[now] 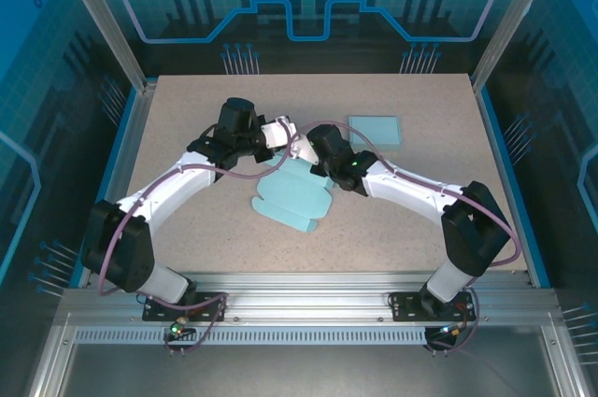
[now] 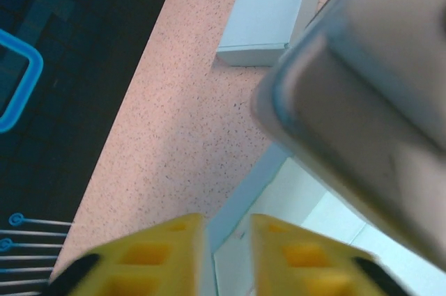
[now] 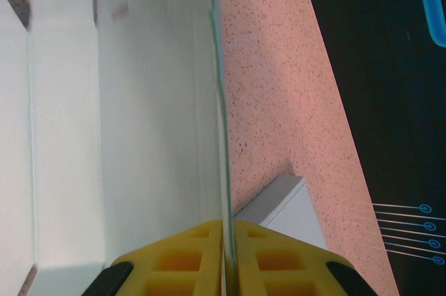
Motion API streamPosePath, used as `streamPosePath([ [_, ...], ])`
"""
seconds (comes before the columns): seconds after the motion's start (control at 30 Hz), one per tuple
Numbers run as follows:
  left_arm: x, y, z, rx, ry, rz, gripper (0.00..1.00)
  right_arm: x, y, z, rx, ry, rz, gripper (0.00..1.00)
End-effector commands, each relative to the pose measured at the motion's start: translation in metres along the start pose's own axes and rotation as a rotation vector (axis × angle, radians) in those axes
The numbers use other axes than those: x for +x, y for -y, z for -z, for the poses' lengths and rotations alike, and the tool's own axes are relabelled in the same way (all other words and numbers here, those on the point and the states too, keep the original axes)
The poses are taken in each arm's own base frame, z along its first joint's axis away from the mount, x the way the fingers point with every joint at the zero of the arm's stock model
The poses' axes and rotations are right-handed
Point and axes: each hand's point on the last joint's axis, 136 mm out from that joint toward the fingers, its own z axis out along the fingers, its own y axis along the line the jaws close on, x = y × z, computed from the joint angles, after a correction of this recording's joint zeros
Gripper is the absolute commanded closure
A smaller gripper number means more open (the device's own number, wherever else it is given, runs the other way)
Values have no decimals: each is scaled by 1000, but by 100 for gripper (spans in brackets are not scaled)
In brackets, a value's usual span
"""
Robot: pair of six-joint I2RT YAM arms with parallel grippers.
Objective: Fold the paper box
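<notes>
Speckled beige worktop here. A light blue paper box, mostly still unfolded, sits about dead centre on it. A second small flat box, same blue, lies alone around 1 o'clock from that, nearer the far edge.

Speckled beige table inside an aluminium frame, blue circuit-patterned wall panels behind and beside it

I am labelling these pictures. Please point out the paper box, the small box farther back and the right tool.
paper box [image 1: 294, 197], top view, its flat middle panel.
small box [image 1: 375, 129], top view, its top face.
right tool [image 3: 225, 228], right wrist view, between its yellow fingertips.
</notes>
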Motion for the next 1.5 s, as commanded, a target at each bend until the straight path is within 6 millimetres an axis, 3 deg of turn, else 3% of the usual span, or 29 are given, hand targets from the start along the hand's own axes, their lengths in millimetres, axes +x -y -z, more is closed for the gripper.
streamPosePath([
  [0.0,-6,5,1,48,24,-7,79,-13,-1,3,-13,30,-5,86],
  [0.13,-1,15,1,79,16,-4,73,-14,-1,4,-15,37,-9,87],
  [0.3,12,10,-13,76,3,22,73,-12,-7,0,-43,36,-19,100],
  [0.43,16,7,-20,82,17,21,64,-10,-6,-4,-15,31,-14,100],
  [0.7,20,7,-29,83,22,-43,58,-15,-4,-4,-8,58,-24,100],
  [0.73,21,7,-31,83,24,-48,51,-15,-4,-4,-9,57,-23,100],
  [0.77,22,8,-32,79,24,-56,30,-16,-5,-5,-12,58,-22,100],
  [0.8,25,8,-35,74,21,-65,24,-15,-6,-6,-12,56,-23,100],
  [1.07,51,9,-47,103,7,-3,31,-11,-11,-9,-28,54,-35,100],
  [1.3,67,-1,-40,106,28,64,34,-5,-10,-14,-32,41,-48,100],
  [1.47,59,1,-36,135,68,75,33,-4,-6,-15,-26,44,-62,100],
])
